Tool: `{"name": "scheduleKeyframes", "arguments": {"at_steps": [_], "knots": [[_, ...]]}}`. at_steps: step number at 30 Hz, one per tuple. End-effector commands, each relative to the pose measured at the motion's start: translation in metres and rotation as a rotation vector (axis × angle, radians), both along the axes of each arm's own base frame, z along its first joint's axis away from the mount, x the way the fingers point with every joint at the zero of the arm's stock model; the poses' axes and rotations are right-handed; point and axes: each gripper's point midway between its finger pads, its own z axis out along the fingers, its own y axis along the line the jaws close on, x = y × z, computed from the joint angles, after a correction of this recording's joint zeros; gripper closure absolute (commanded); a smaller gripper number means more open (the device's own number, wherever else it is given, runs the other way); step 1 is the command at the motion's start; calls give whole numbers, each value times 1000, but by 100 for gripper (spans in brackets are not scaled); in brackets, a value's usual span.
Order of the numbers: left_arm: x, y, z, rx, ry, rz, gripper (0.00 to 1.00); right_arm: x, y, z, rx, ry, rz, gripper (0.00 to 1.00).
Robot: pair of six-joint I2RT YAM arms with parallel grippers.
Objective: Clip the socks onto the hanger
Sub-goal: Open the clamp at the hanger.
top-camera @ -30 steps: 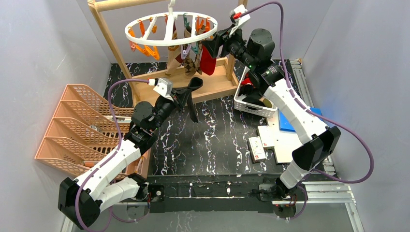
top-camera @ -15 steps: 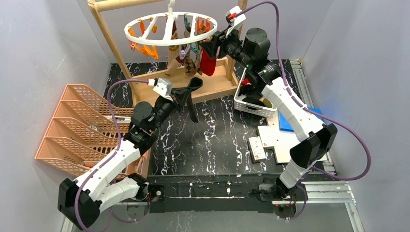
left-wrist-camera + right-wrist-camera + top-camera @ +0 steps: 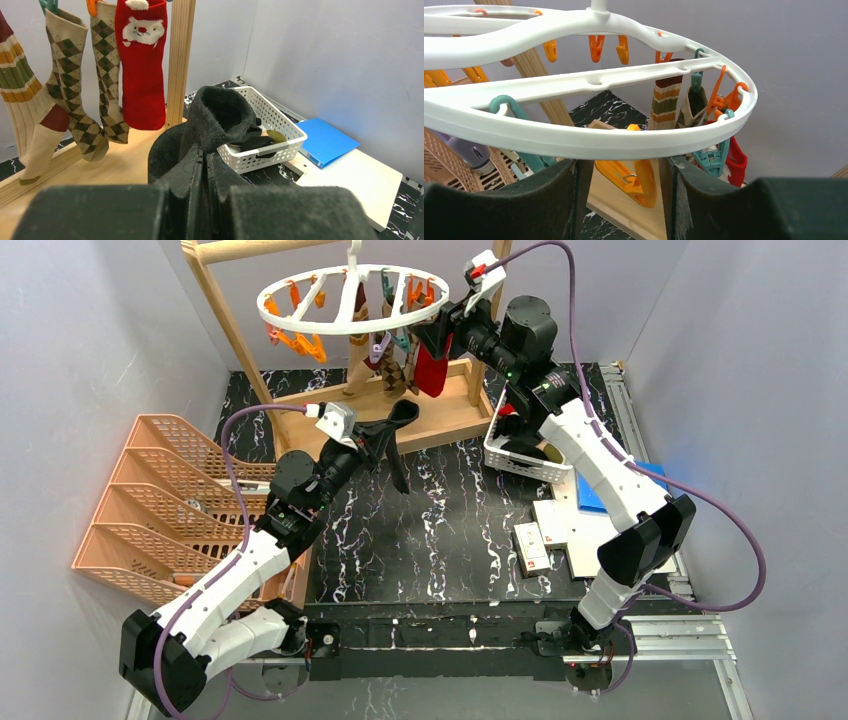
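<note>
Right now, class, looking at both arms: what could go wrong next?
1. The right end effector straddles an orange clip just under the hanger; it may nudge the ring swinging.
2. The left end effector pinches the black sock near its open cuff, so its limp end could miss the clip.

The hanger (image 3: 574, 142) is hung from the wooden frame (image 3: 450, 416) at the rear of the desk (image 3: 450, 530); socks (image 3: 432, 365) are clipped beneath, a basket (image 3: 525, 469) set to its right
</note>
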Motion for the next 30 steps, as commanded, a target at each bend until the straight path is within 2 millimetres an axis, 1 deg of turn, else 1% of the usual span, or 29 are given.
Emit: {"name": "scheduleKeyframes", "arguments": {"at_steps": [1,9,13,16,17,21,26,30], "knots": [[-6,3,12,-19,-40,0,100,-5,-3,30,39,-64,-9,46],[-5,3,13,-20,-43,0,100,-4,-3,29,36,-63,-9,63],[-3,2,15,-22,-47,2,100,-6,-2,30,38,-63,2,77],[-1,1,19,-34,-53,4,100,-8,0,32,48,-58,14,91],[0,1,21,-39,-53,6,100,-9,0,33,54,-53,15,98],[8,-3,30,-77,-56,12,100,-11,1,34,85,-23,22,99],[19,-9,42,-131,-61,18,100,-14,7,37,142,20,38,99],[28,-9,53,-182,-69,38,100,-19,12,42,184,29,44,99]]}}
